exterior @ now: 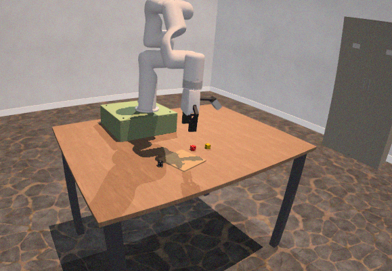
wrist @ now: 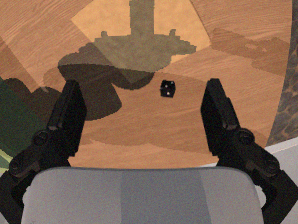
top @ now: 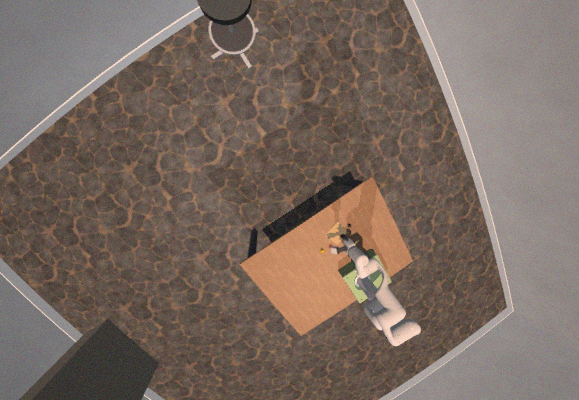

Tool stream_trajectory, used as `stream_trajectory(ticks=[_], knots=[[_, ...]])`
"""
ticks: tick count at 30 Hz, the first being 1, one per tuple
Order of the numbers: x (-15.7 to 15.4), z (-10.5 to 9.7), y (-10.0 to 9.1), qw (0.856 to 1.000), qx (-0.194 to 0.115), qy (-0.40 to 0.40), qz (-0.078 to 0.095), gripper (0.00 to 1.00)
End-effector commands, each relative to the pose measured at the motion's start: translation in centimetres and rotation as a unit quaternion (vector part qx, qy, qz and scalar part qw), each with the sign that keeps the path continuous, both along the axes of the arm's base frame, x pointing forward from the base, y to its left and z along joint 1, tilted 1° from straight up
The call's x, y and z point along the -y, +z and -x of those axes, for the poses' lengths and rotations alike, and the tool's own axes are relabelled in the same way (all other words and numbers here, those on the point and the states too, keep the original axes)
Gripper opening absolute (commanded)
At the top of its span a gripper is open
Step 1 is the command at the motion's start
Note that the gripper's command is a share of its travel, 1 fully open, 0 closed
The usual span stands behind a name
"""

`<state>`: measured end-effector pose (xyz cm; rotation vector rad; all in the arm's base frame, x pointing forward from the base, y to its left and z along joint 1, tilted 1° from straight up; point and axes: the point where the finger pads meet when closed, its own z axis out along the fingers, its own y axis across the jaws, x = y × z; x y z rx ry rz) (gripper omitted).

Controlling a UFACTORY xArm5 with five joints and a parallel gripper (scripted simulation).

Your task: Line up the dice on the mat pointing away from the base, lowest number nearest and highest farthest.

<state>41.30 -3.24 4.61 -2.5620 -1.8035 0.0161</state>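
Three dice are lying on one wooden table [top: 289, 285] [exterior: 250, 146] [wrist: 140, 127]: one red die [top: 330, 246] [exterior: 193, 148], one yellow die [top: 322, 251] [exterior: 208, 146] and one black die [top: 349, 225] [exterior: 160, 164] [wrist: 168, 88]. One tan mat [top: 336, 227] [exterior: 189, 165] [wrist: 185, 25] and one green mounting block [top: 350, 282] [exterior: 148, 127] [wrist: 12, 120] are resting there. One robot arm [top: 389, 302] [exterior: 147, 79] is standing far left; one cabinet [top: 94, 360] [exterior: 365, 91] is standing far right.

Smooth, rounded white arm [top: 386, 295] [exterior: 148, 81]; grey wrist band [exterior: 192, 85]; black, angular gripper fingers [exterior: 193, 123] with round pivots.

The desk [top: 289, 280] [exterior: 250, 135] [wrist: 145, 155] is orange-brown with fine wood grain; the mat [top: 335, 228] [exterior: 185, 167] [wrist: 187, 30] is paler tan; the dice are red [exterior: 193, 148], yellow [top: 322, 251] [exterior: 208, 146] and black with pale pips [exterior: 160, 163] [wrist: 168, 88].
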Motion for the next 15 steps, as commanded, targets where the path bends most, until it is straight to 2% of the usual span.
stream_trajectory(ticks=[1,2,3,4,5,6,8,15], knots=[[5.2,-0.5,-0.2,0.999,0.001,-0.035,0.000,1.00],[5.2,-0.5,-0.2,0.999,0.001,-0.035,0.000,1.00],[7.7,-0.2,-0.3,0.999,0.001,-0.054,0.000,1.00],[7.7,-0.2,-0.3,0.999,0.001,-0.054,0.000,1.00],[9.7,0.2,-0.4,0.998,0.001,-0.069,-0.001,1.00],[9.7,0.2,-0.4,0.998,0.001,-0.069,-0.001,1.00],[11.9,0.7,-0.5,0.996,0.000,-0.085,-0.001,1.00],[12.3,0.7,-0.5,0.996,0.000,-0.088,-0.001,1.00]])
